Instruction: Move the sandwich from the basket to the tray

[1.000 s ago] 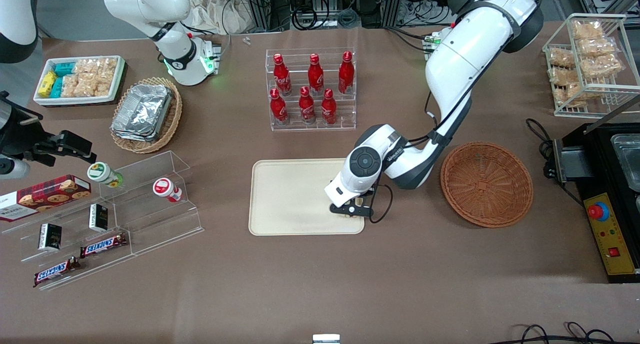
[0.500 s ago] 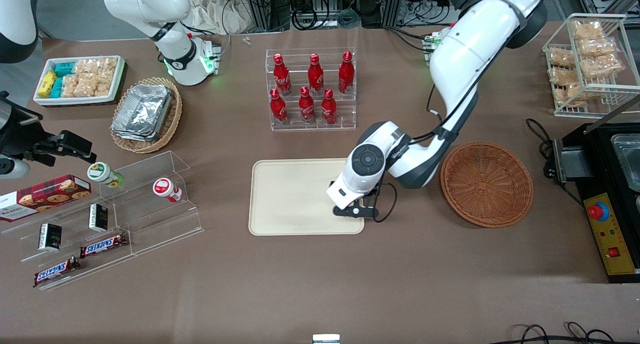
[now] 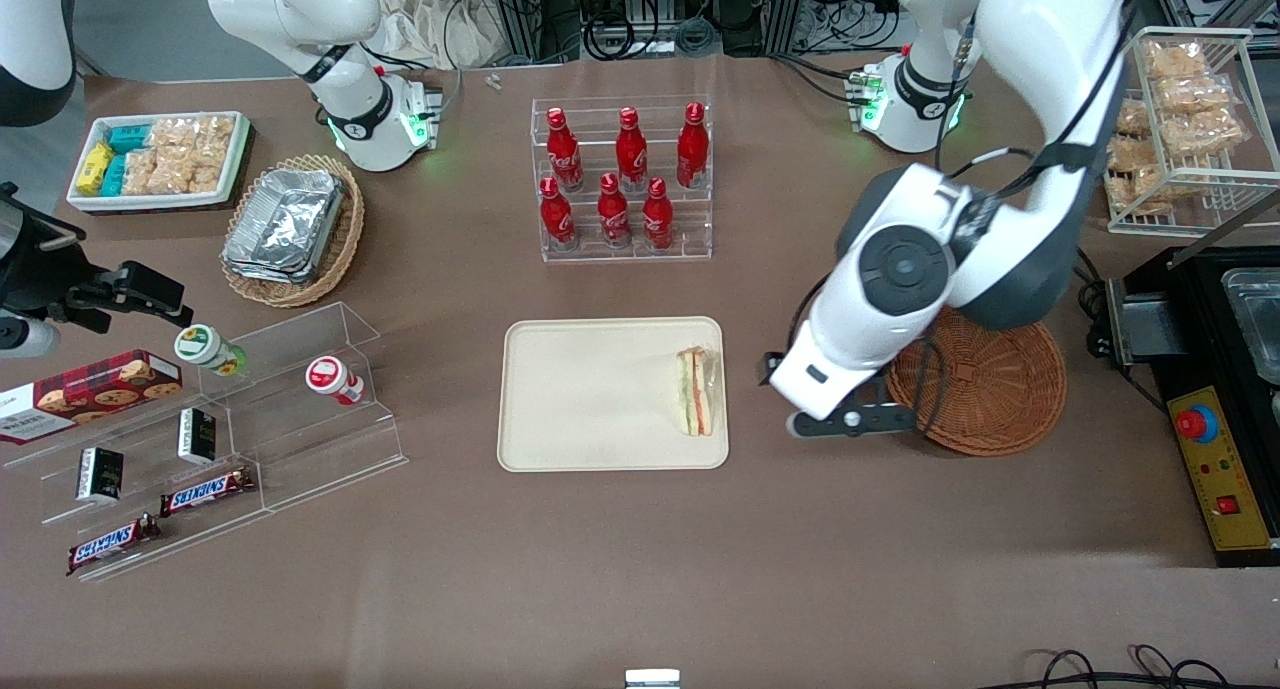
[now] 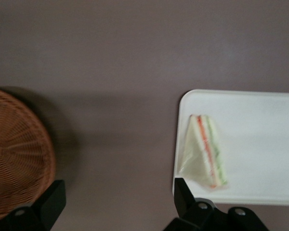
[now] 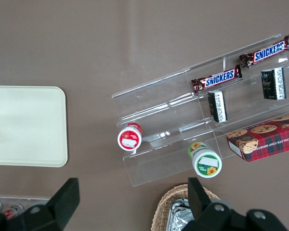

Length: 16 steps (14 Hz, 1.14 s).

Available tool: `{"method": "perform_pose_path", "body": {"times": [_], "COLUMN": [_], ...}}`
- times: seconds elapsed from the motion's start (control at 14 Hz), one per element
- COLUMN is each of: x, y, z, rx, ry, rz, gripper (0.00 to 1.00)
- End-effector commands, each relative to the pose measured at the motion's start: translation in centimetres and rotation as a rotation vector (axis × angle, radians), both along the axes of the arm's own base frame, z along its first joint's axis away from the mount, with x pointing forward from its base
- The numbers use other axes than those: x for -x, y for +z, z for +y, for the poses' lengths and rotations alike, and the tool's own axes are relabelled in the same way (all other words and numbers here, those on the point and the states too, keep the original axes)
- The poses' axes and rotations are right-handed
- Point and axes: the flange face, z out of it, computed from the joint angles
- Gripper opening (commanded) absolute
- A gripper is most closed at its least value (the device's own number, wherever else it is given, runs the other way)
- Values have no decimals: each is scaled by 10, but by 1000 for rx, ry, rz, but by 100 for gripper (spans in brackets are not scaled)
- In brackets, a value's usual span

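Observation:
The sandwich [image 3: 697,391], a wrapped white wedge with orange and green layers, lies on the cream tray [image 3: 590,394] at its edge toward the working arm's end. The left wrist view shows the same sandwich [image 4: 206,150] on the tray [image 4: 260,144]. My gripper [image 3: 850,421] hangs above the bare table between the tray and the reddish-brown basket [image 3: 990,389]. In the wrist view the gripper [image 4: 116,202] is open, its fingers [image 4: 183,195] wide apart with nothing between them. The basket [image 4: 14,159] looks empty where it shows; the arm hides part of it in the front view.
A clear rack of red bottles [image 3: 622,179] stands farther from the front camera than the tray. A tan basket of foil trays [image 3: 295,229], a white snack tray [image 3: 160,159] and acrylic shelves [image 3: 250,409] lie toward the parked arm's end. A wire rack [image 3: 1180,119] and black appliance [image 3: 1220,389] flank the basket.
The gripper was low over the tray's corner, covering the sandwich. It has let go, risen and swung toward the basket, and the sandwich now lies uncovered on the tray.

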Motion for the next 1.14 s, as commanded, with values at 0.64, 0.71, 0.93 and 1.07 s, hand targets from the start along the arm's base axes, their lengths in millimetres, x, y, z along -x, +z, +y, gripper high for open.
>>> {"method": "perform_pose_path", "body": {"times": [0.64,0.71,0.93,1.07], "x": [43,49,62,60], "y": [148,161,181,181], "z": [190,199,236,237], "rx": [-40,-26,-34,-27], "ry": [-83,-98,-55,-54], "rz": [77,62,50,49], "gripper": [100,100,100,100]}}
